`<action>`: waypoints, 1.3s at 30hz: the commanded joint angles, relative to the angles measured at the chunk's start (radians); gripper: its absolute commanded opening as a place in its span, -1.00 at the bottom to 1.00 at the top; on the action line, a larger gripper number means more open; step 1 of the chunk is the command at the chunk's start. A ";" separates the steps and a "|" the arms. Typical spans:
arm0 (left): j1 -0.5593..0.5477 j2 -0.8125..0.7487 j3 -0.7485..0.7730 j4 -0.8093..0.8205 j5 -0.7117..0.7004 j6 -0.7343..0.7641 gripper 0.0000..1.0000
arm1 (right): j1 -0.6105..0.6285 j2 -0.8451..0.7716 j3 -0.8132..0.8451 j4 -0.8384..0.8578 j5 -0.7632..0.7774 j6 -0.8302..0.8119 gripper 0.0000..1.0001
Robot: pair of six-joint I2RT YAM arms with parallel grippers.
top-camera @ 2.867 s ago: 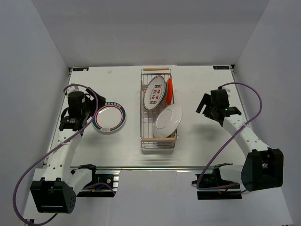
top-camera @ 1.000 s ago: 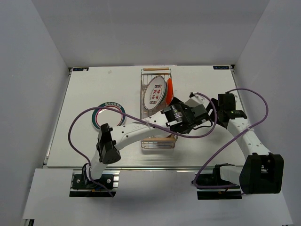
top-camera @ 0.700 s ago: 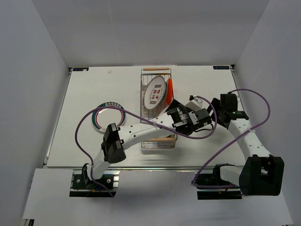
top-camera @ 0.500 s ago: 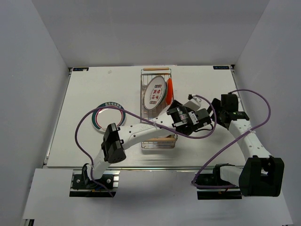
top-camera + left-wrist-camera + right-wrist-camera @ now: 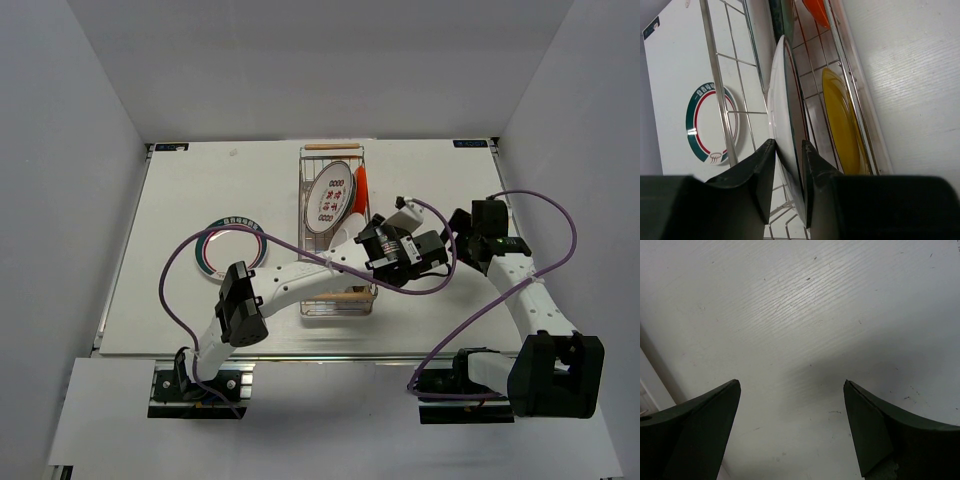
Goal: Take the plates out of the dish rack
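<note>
The left gripper [image 5: 788,150] pinches the rim of the white plate [image 5: 780,100], standing on edge in the dish rack [image 5: 716,75]. Best to lift it straight up (a yellow plate [image 5: 840,125] leans just beside). The right gripper [image 5: 790,390] is wide open, empty.

Two white-shelled robot arms, the left arm [image 5: 300,278] and the right arm [image 5: 535,300], carried chunky black joint housings. A thin purple cable [image 5: 162,280] looped beside the left arm, and a second purple cable [image 5: 574,235] beside the right. The left gripper [image 5: 788,150] and right gripper [image 5: 791,384] each ended in matte black, wedge-shaped fingers [image 5: 752,185].
</note>
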 commanded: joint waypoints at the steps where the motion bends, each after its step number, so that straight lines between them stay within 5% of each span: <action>1: -0.001 -0.045 0.043 -0.017 -0.026 -0.034 -0.52 | -0.005 -0.020 -0.002 0.023 -0.007 -0.013 0.78; 10: -0.001 -0.080 0.043 -0.052 -0.089 -0.050 -1.00 | -0.007 -0.016 0.002 0.020 -0.007 -0.017 0.78; 39: 0.010 -0.277 0.005 -0.053 -0.293 -0.014 -1.00 | -0.007 -0.001 0.011 0.015 0.016 -0.023 0.78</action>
